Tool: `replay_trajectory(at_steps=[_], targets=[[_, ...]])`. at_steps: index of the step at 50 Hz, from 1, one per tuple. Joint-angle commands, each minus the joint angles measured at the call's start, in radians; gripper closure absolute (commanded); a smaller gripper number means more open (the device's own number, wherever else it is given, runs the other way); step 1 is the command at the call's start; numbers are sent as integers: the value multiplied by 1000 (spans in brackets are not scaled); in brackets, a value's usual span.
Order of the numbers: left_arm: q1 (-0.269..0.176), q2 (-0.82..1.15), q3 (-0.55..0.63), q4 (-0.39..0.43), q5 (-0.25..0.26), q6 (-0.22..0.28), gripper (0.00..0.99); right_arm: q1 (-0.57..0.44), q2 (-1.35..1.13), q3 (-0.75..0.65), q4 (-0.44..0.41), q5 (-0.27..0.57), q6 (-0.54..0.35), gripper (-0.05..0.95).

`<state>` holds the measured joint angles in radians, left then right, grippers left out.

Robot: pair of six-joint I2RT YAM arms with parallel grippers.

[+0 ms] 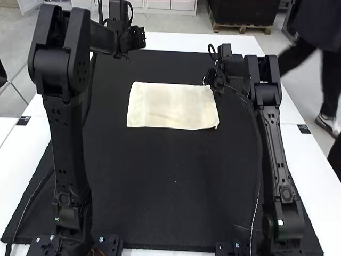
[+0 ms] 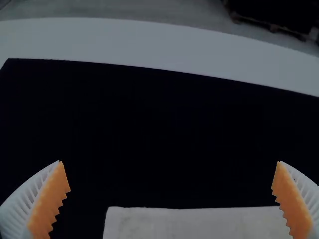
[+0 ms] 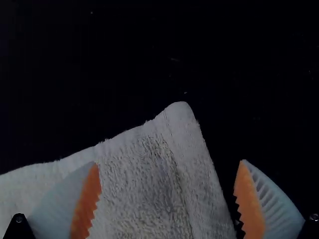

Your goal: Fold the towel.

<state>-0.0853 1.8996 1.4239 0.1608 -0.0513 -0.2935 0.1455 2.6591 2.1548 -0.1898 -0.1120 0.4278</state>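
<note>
Arms: two black, segmented arms (image 1: 68,138), rounded joints
Cable: thin black loop (image 1: 209,52), one o'clock
Screws: small, round, silvery (image 1: 102,239), seven o'clock
Fingers: white, ribbed (image 3: 274,204); sawtooth orange pads (image 3: 248,204)

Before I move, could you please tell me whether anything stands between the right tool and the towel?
Nothing visible does. The right tool is open at the far right corner of the towel, one finger over it and the other over the black mat, with no object between.
</note>
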Motion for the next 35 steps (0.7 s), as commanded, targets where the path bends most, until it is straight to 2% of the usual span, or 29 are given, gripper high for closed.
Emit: replay_trajectory(at_steps=[1, 7, 22, 24, 26, 35], targets=[[-13, 23, 43, 8, 14, -7, 36, 2, 19, 23, 0, -41, 22, 338], [-13, 23, 43, 8, 14, -7, 36, 5, 25, 20, -19, -54, 26, 505], [-13, 24, 41, 3, 14, -7, 36, 5, 27, 5, -33, -66, 46, 721], [-13, 26, 41, 0, 14, -7, 36, 5, 27, 2, -37, -66, 48, 779], [-13, 27, 40, -4, 16, -6, 36, 5, 27, -1, -46, -66, 49, 902], [-10, 47, 40, -12, 30, -13, 36, 6, 21, -1, -74, -68, 48, 915]])
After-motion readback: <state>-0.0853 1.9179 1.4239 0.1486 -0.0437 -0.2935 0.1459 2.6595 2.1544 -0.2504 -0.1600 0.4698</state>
